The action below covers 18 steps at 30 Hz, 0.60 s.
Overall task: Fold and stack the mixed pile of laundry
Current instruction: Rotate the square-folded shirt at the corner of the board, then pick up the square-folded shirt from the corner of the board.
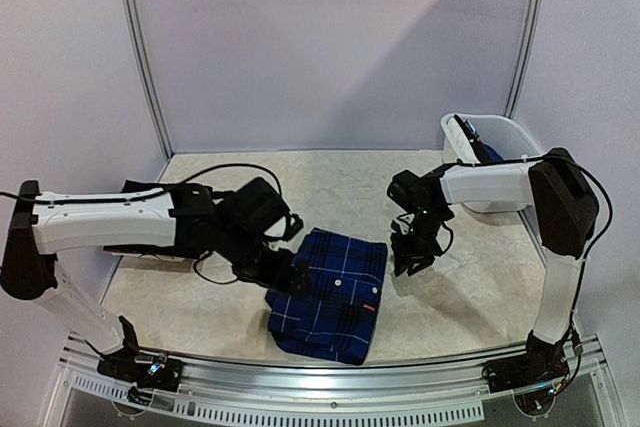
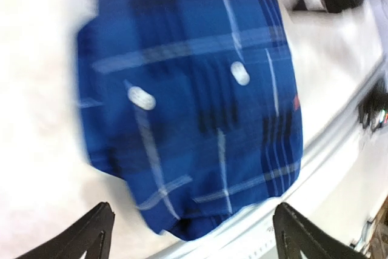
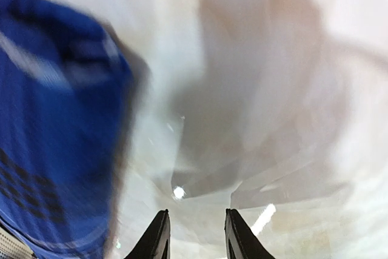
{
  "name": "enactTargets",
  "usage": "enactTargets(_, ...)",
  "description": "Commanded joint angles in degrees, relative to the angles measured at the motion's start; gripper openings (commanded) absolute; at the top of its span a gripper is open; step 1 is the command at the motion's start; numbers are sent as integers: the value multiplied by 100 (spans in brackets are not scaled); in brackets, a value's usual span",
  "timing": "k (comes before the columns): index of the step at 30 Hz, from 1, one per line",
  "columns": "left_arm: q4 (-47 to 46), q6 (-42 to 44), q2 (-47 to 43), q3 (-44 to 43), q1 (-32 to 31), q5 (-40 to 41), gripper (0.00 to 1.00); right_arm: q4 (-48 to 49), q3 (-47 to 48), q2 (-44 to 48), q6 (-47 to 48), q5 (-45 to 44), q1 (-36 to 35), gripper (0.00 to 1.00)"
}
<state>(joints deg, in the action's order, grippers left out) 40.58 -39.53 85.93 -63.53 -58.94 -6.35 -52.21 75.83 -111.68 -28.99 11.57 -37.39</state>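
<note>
**Blue plaid shirt (image 1: 330,292) folded, btwn the two pincers**

Tabletop (image 1: 470,287) carries the shirt, folded flat w/ two white buttons up. It lies just right of the left pincer (image 1: 283,269), at its tips; contact can't tell. It lies left of the right pincer (image 1: 410,259), apart. White basket (image 1: 500,137) sits behind the right pincer. Left pincer: spread wide, holds nothing. Right pincer: narrow gap, empty, over bare tabletop.

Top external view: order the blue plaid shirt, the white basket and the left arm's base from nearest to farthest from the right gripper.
1. Blue plaid shirt, just left of the right gripper.
2. White basket, back right corner.
3. Left arm's base, front left edge.
</note>
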Motion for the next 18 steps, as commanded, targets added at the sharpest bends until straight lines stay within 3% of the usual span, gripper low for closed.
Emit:
enactTargets(1, 57, 142, -180, 212, 844, 99, 95, -36, -473, 670, 28, 143, 20, 32)
enactTargets(9, -256, 863, 844, -131, 1778, -1132, 100, 191, -1079, 1396, -430, 414, 21, 32)
enactTargets(18, -248, 1208, 1977, -695, 2088, -1895, 97, 347, -1171, 1649, -613, 622, 16, 33)
